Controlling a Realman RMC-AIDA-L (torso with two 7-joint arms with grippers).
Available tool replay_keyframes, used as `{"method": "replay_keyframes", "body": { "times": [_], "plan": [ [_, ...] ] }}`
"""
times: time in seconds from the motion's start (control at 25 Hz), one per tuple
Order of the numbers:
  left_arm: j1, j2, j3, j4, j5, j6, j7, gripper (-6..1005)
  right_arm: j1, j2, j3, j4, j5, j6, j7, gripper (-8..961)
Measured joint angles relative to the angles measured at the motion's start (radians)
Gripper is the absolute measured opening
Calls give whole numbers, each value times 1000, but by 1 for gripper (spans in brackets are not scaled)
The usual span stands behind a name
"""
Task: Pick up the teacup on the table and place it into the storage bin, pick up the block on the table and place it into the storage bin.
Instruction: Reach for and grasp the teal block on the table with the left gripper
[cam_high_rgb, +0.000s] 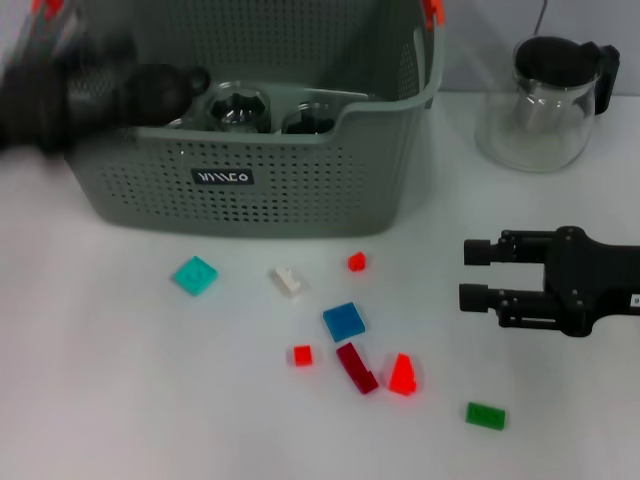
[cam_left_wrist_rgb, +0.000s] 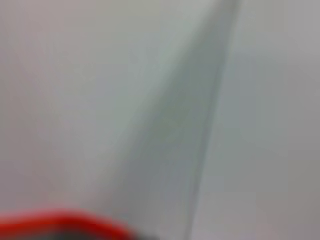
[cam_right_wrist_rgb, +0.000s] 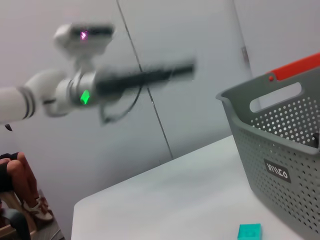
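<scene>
Storage bin (cam_high_rgb: 300, 190): grey matt plastic, perforated walls, glossy orange clip (cam_high_rgb: 432, 10). Counter (cam_high_rgb: 150, 400): smooth matt white. Right gripper (cam_high_rgb: 478, 275): matt black, hard plastic or metal look. Ahead of its jaws, small blocks, smooth plastic: blue block (cam_high_rgb: 343, 321) slightly glossy, translucent red wedge (cam_high_rgb: 403, 375). Pitcher (cam_high_rgb: 540, 110): clear glass, black plastic lid.

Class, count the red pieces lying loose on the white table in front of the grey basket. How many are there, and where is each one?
4. A small red block lies nearest the storage bin; a small red square lies farther forward, then a dark red brick and a red wedge beside it. None seem hidden.
</scene>
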Motion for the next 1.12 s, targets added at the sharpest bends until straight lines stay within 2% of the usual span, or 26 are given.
{"method": "replay_keyframes", "body": {
  "times": [0.04, 0.08, 0.16, 0.2, 0.28, 0.44, 0.64, 0.88, 1.12],
  "plan": [
    [28, -12, -3, 1, 39, 30, 67, 698, 0, 0, 0, 0, 0, 1, 0, 656],
    [90, -43, 1, 1, 142, 49, 235, 707, 0, 1, 0, 0, 0, 2, 1, 656],
    [114, -63, 7, -6, 191, 32, 305, 724, 1, 1, 0, 0, 0, 4, 4, 656],
    [132, -80, 14, -36, 239, -9, 381, 733, 3, 2, 0, 0, 0, 4, 5, 656],
    [141, -91, 24, -120, 285, -90, 481, 751, 5, 3, 0, 2, 0, 5, 7, 656],
    [123, -90, 28, -278, 296, -280, 598, 737, 6, 4, 0, 9, 0, 6, 7, 656],
    [77, -91, 26, -392, 295, -491, 641, 720, 1, 3, 8, 9, 0, 7, 7, 656],
    [42, -93, 32, -447, 308, -614, 641, 700, -4, 2, 11, 9, 0, 7, 6, 656],
    [30, -93, 34, -454, 313, -654, 648, 682, 0, 2, 11, 9, 0, 7, 6, 656]
  ]
}}
